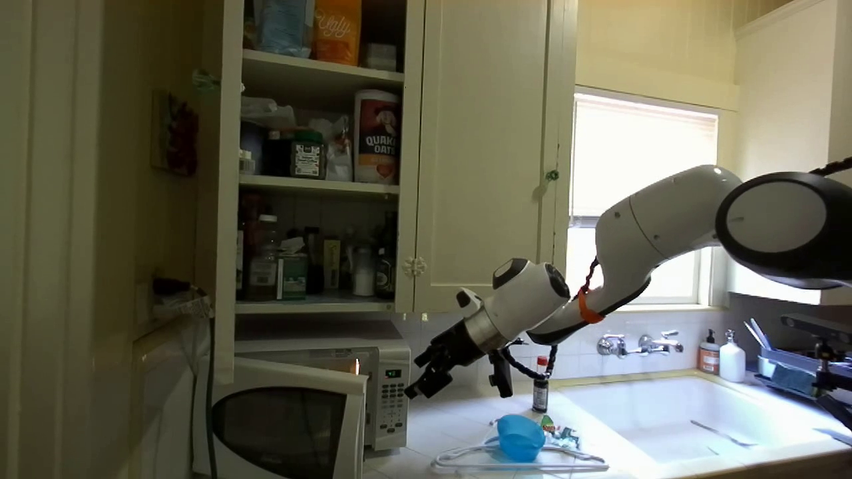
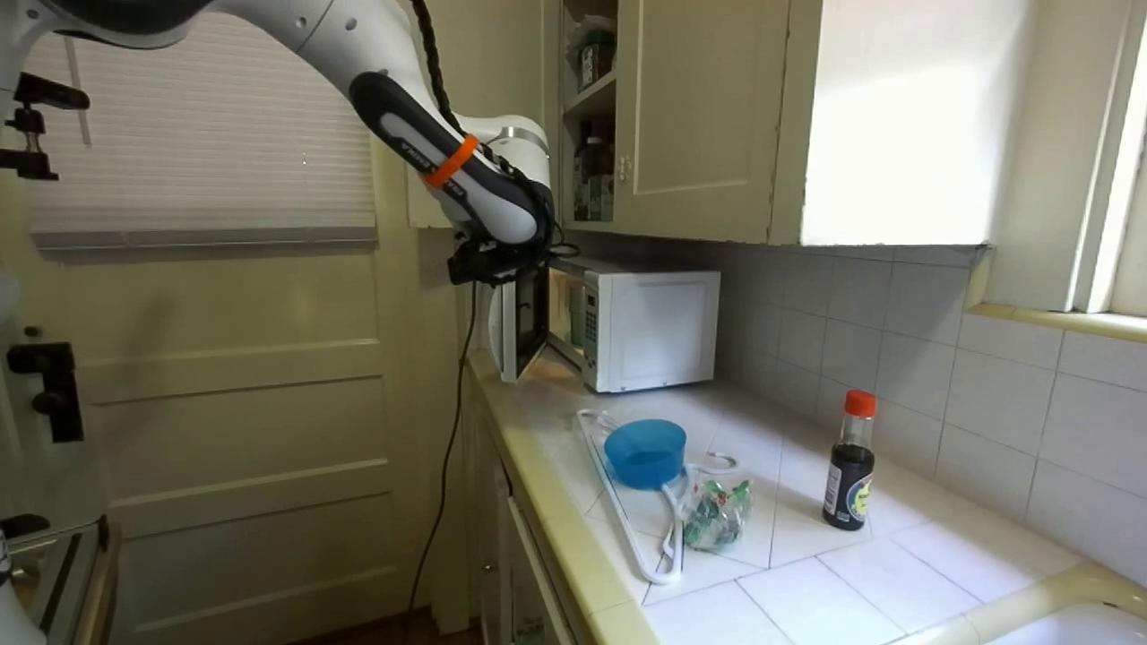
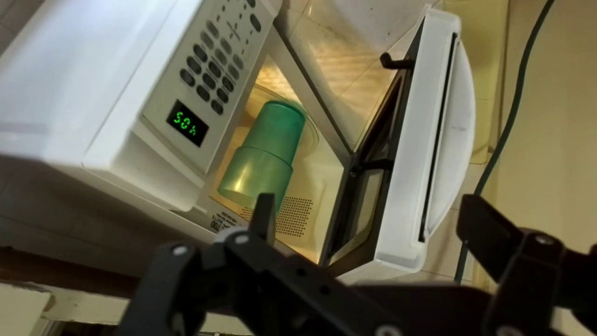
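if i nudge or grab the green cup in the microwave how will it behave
Probably light for its size: the green cup has translucent walls that look like plastic. It may tip if pushed near the top, since it seems to stand on its narrower end inside the microwave. Once over, it could roll, as its body looks round.

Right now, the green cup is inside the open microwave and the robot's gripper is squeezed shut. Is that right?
Not quite: the gripper isn't squeezed shut, it's open. The wrist view shows its fingers spread wide apart. The green cup is inside the open microwave, just as you said.
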Controlling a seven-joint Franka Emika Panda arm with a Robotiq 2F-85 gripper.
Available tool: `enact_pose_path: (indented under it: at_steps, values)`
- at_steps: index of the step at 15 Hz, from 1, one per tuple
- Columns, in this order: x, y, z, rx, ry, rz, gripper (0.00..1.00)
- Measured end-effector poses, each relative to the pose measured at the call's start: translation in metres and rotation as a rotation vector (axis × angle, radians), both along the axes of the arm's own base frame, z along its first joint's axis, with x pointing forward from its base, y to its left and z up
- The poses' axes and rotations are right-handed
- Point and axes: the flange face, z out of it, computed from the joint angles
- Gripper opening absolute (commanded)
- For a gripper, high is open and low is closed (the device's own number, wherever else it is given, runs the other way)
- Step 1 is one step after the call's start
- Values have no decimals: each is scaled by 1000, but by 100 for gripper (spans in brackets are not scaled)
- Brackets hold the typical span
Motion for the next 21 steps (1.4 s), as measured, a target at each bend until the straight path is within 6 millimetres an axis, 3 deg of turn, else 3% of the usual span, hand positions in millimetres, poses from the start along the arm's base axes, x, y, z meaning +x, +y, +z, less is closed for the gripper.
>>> enact_pose_path:
  at_steps: [4,9,16,21]
  values:
    - [17,30,-17,-9,10,97,100]
    - [30,55,-21,53,59,238,100]
    - [15,67,-6,235,219,547,100]
    - [-6,110,-10,304,248,681,100]
